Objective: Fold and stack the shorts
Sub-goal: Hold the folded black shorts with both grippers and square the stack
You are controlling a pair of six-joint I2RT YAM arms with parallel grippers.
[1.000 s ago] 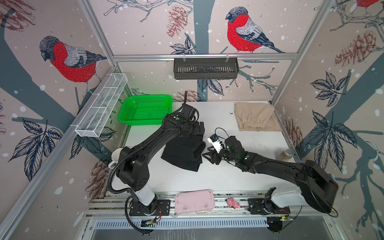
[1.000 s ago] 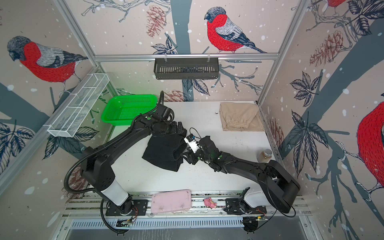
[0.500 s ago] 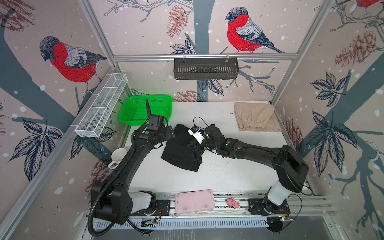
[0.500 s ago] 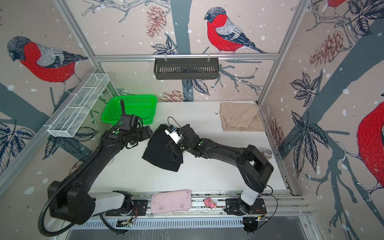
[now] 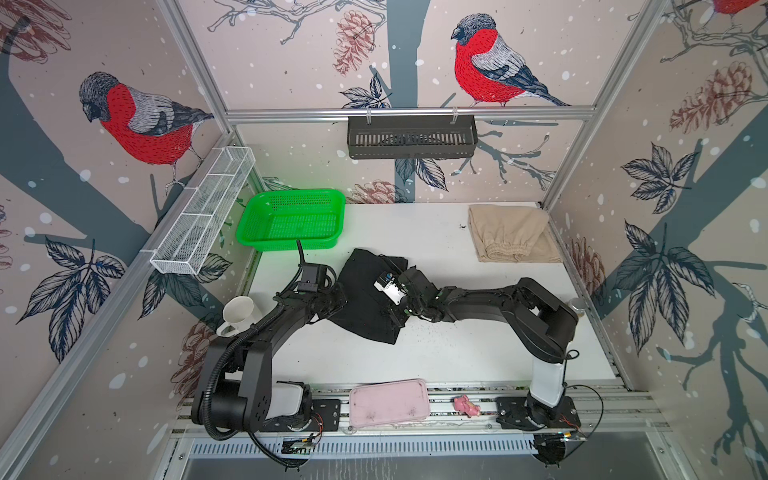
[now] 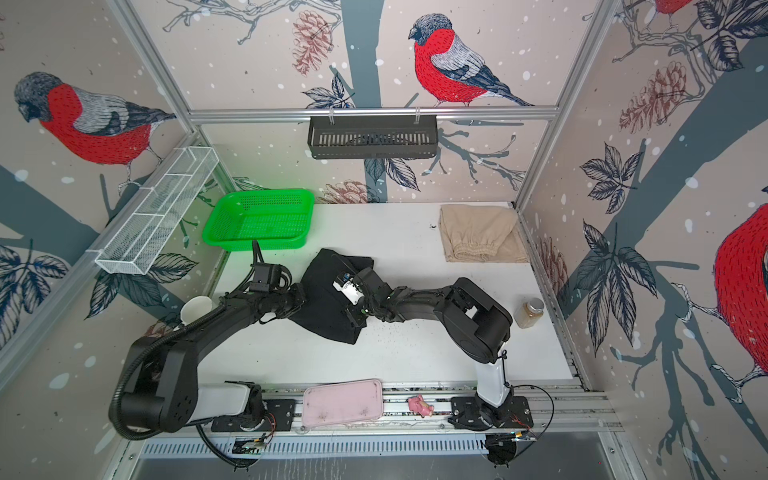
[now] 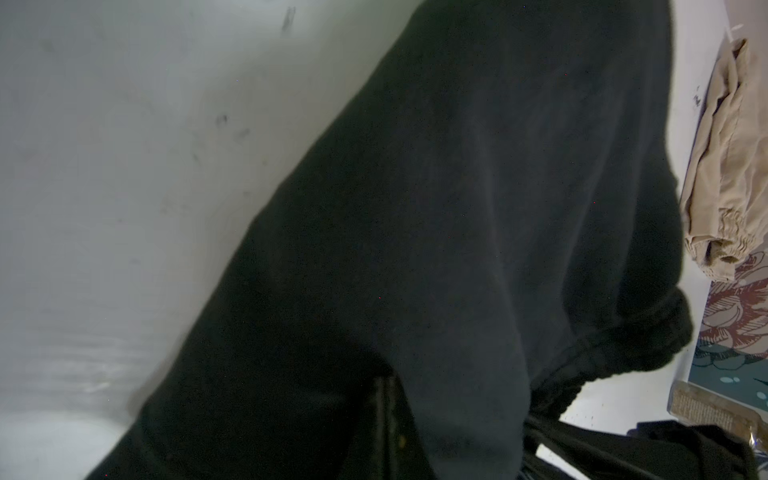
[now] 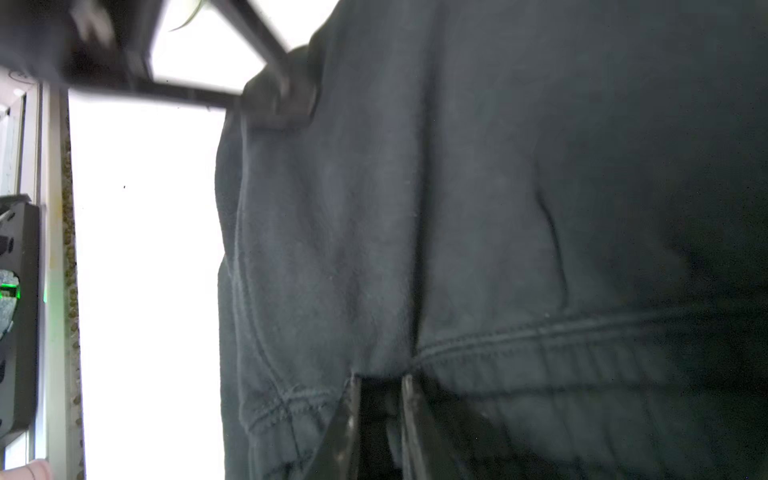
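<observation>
Mid-surface [image 5: 436, 365], both hands are pinching the black shorts [image 5: 365, 303].
No readable writing is showing; left hand [image 5: 338, 301] and right hand [image 5: 395, 318] are clamping opposite edges, shorts running diagonally.

Both tools [image 5: 338, 299] [image 5: 395, 316] apparently clamped, low.

matt black cloth shorts [image 5: 365, 299], glossy green plastic basket [image 5: 291, 220]

black shorts [image 5: 365, 297] are seen mid-frame, gripped at opposite edges by the left gripper [image 5: 338, 301] and right gripper [image 5: 395, 313]; beige shorts [image 5: 513, 239] are laid folded at upper right.
</observation>
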